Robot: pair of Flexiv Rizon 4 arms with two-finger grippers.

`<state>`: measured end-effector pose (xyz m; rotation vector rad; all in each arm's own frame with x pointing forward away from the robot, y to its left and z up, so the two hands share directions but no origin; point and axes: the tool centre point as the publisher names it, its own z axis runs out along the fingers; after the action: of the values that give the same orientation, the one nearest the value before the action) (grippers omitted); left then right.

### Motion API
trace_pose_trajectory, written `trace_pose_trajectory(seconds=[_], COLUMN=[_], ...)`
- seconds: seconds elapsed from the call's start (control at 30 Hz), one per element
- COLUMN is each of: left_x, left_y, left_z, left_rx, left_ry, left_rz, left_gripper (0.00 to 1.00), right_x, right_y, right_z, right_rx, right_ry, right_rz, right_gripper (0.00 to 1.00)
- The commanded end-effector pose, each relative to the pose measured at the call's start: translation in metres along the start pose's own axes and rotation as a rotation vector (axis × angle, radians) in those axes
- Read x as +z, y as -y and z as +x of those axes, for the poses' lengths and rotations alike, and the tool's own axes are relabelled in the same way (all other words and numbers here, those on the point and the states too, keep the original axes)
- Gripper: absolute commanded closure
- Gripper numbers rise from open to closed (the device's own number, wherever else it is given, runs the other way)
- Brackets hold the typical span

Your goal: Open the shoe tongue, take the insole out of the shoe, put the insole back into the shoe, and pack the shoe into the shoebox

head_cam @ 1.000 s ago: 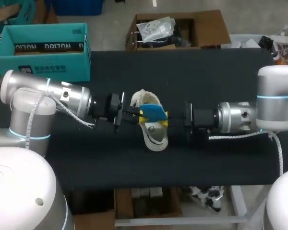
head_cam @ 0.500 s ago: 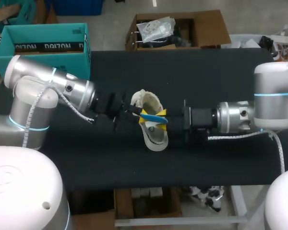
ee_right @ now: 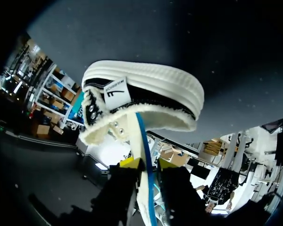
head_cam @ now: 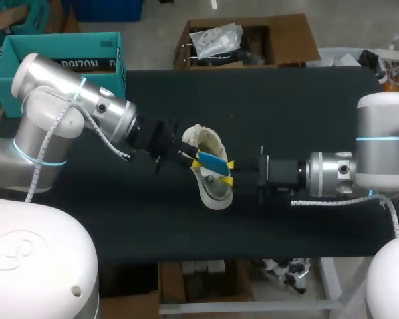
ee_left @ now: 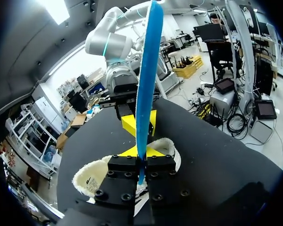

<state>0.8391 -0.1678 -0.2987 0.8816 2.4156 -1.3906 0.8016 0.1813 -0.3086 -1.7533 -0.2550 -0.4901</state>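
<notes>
A white shoe with black trim lies mid-table, its fleecy opening facing up. Just above the opening, my left gripper is shut on one end of the blue insole. In the left wrist view the insole stands edge-on out of the gripper, over the shoe. My right gripper is at the insole's other end, open, one yellow tip on each side. In the right wrist view the insole runs between the right gripper fingers toward the shoe. The teal shoebox stands at the back left.
The black table has bare cloth to the right of and behind the shoe, and along its front edge. My left arm's elbow is close in front of the shoebox.
My left wrist has rolled and swung, tipping the insole from flat to slanted. My right gripper has let go of the insole's end and stands wider.
</notes>
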Motion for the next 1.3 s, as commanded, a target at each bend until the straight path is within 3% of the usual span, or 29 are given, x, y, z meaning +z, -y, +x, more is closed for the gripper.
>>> trace_pose_trajectory(seconds=[0.03, 0.2, 0.73, 0.9, 1.13, 1.23, 1.3], left_x=[0.003, 0.006, 0.025, 0.028, 0.025, 0.018, 0.013], left_y=[-0.005, -0.01, -0.041, -0.045, -0.041, -0.033, -0.028], left_z=[-0.004, -0.004, -0.012, -0.012, -0.01, -0.006, -0.003], left_rx=[-0.002, 0.0, -0.018, -0.031, -0.034, -0.025, -0.015], left_ry=[-0.015, -0.025, -0.007, -0.006, -0.006, 0.002, 0.006], left_rz=[-0.003, -0.013, -0.02, -0.017, -0.005, 0.032, 0.053], left_gripper=[1.0, 1.0, 1.0, 1.0, 1.0, 0.64, 0.54], right_x=[0.002, 0.005, 0.018, 0.022, 0.019, 0.017, 0.016], right_y=[-0.002, -0.007, -0.039, -0.054, -0.056, -0.054, -0.054], right_z=[0.002, 0.007, 0.022, 0.025, 0.024, 0.023, 0.023], right_rx=[-0.002, 0.003, 0.028, 0.047, 0.054, 0.053, 0.052], right_ry=[-0.003, -0.003, -0.01, -0.009, -0.016, -0.02, -0.023], right_rz=[0.003, -0.008, -0.083, -0.07, -0.071, -0.078, -0.08], right_gripper=[0.85, 1.0, 1.0, 1.0, 1.0, 1.0, 1.0])
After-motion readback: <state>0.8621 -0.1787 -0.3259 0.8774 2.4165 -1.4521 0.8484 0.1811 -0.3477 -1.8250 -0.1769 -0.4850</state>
